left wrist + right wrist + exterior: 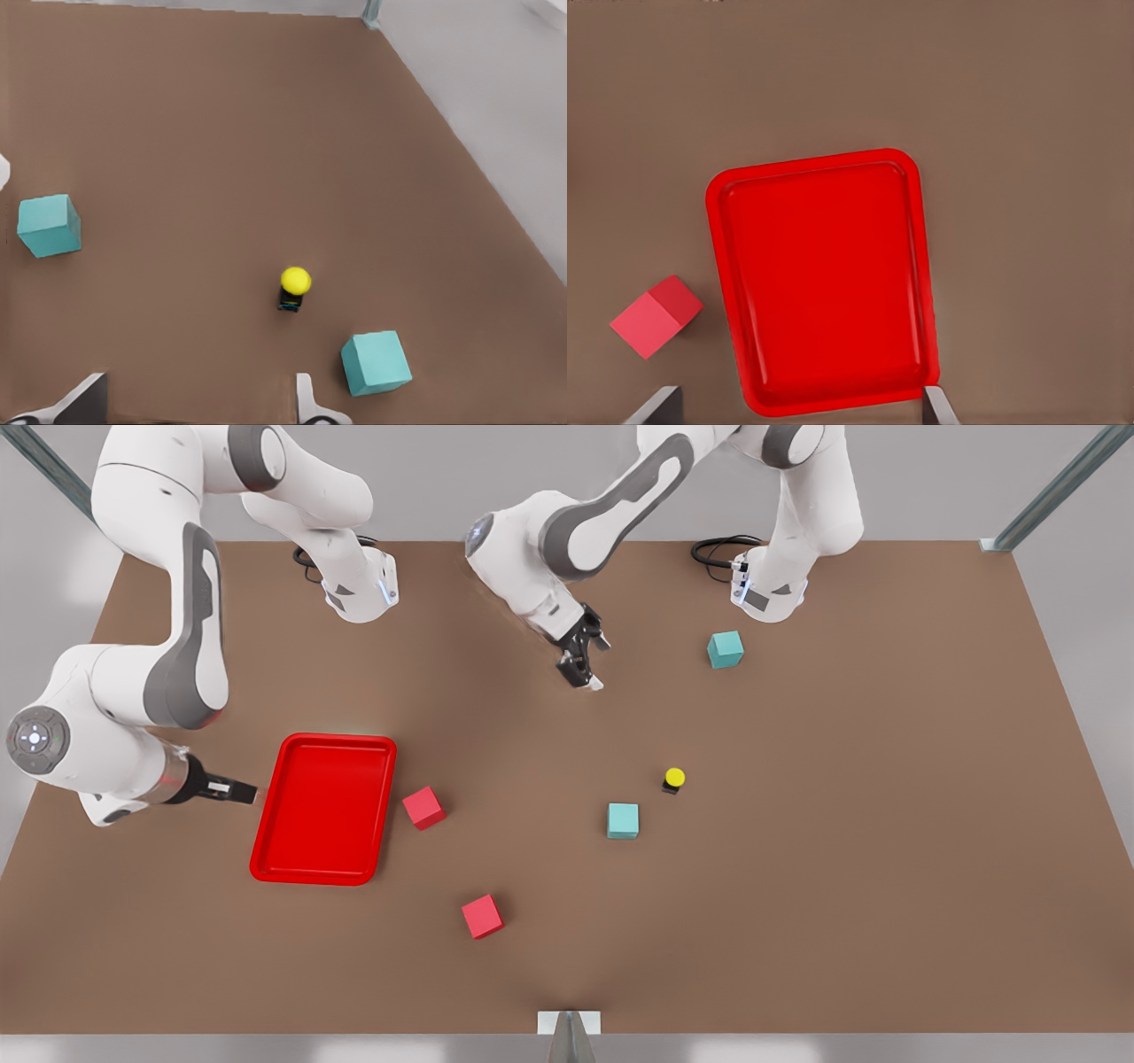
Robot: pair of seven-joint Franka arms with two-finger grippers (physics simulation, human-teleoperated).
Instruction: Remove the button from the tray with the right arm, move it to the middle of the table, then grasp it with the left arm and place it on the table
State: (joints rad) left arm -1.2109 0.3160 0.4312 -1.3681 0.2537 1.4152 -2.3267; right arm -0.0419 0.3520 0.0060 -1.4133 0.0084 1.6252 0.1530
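The button [674, 779] [295, 288], yellow cap on a dark body, stands upright on the table [842, 886], right of centre in the front view. My left gripper [580, 664] [197, 403] hovers open above the table's far middle, well away from the button and holding nothing. The red tray [337, 737] [815, 161] lies on the front view's left with nothing in it. My right gripper [239, 790] [797, 407] is open and empty beside the tray's outer long side.
Two teal cubes [725, 649] [623, 820] flank the button, one farther back and one nearer the front. A red cube [423, 808] [656, 316] sits just beside the tray. Another red cube [482, 916] lies toward the front edge.
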